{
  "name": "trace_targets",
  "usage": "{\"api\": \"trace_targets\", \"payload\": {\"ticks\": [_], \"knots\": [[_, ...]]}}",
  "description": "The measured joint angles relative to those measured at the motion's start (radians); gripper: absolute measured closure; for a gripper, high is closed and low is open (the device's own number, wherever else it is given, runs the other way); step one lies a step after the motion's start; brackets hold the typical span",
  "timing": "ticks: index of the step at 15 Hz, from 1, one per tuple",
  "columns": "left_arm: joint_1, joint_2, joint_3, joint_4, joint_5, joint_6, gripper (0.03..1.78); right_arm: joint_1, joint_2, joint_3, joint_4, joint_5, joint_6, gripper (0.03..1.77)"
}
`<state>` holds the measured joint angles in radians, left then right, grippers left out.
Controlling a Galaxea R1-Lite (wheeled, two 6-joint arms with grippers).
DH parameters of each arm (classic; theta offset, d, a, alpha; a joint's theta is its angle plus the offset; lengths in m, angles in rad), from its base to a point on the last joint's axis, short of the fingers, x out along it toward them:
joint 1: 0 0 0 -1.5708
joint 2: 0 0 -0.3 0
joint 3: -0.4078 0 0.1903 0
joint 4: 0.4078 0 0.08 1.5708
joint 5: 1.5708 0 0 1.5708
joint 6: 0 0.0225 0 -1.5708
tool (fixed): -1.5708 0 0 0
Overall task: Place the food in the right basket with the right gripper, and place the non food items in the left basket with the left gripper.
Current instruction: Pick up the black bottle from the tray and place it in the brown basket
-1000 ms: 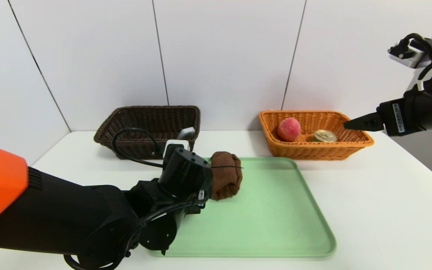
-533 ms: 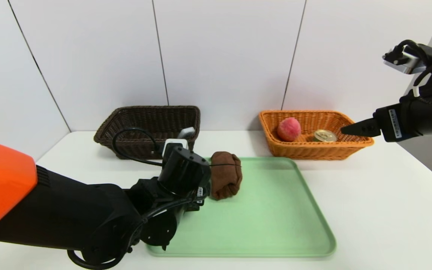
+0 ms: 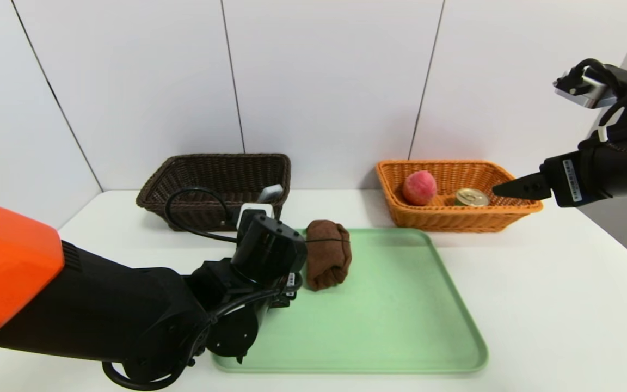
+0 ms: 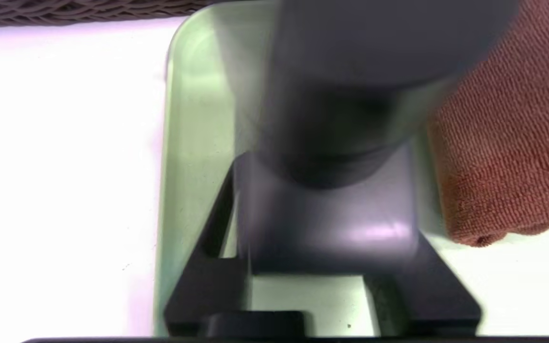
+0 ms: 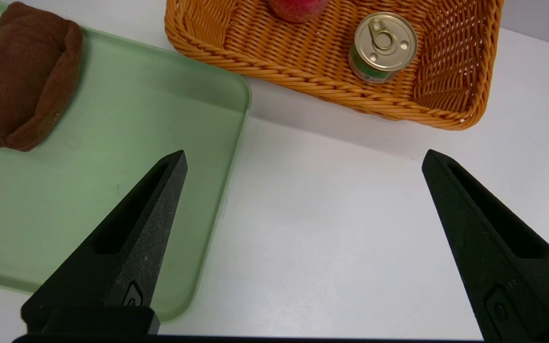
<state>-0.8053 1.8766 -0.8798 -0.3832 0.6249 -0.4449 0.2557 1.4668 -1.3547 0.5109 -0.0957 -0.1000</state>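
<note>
White table against a white panelled wall. Green tray (image 3: 455, 326) at centre, with a brown basket (image 3: 210, 163) far left and an orange basket (image 3: 455, 223) far right. Peach (image 3: 419, 187) and can (image 3: 471, 196) lying inside the orange basket. Rolled brown cloth (image 3: 327, 261) on the tray's far side, a little left of centre, near the brown basket.

Left gripper (image 3: 283, 294) low over the tray's left edge, just beside the cloth; partly closed, but impossible to tell whether still closing, with the wrist view blocked by a blurred grey shape. Right gripper (image 3: 509, 189) hovering above the table near the orange basket's right end, spread wide and empty.

Probably closing on the dark cylindrical object beside the cloth, both still outside the baskets. Possible trouble from here: closing beside the roll instead of around it and catching only a loose fold, so unrolling or dropping short of the brown basket. Also a chance of pressing down on the tray rim and sliding the tray.
</note>
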Motion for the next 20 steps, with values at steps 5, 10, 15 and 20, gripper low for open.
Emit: {"api": "trace_targets", "payload": {"ticks": [5,10,15,20], "knots": [[0.000,-0.014,0.003,0.005,-0.002,0.005,1.17,0.000,-0.002,0.005,0.000,0.000,0.000,0.10],[-0.007,-0.111,0.002,0.015,-0.018,0.058,1.17,0.000,-0.006,0.009,0.000,0.000,0.000,0.10],[0.003,-0.301,-0.112,0.185,-0.130,0.153,1.17,0.000,-0.012,0.022,0.000,-0.002,0.002,0.10],[0.230,-0.362,-0.427,0.467,-0.352,0.167,1.17,0.002,-0.025,0.041,0.001,-0.004,0.003,0.10]]}}
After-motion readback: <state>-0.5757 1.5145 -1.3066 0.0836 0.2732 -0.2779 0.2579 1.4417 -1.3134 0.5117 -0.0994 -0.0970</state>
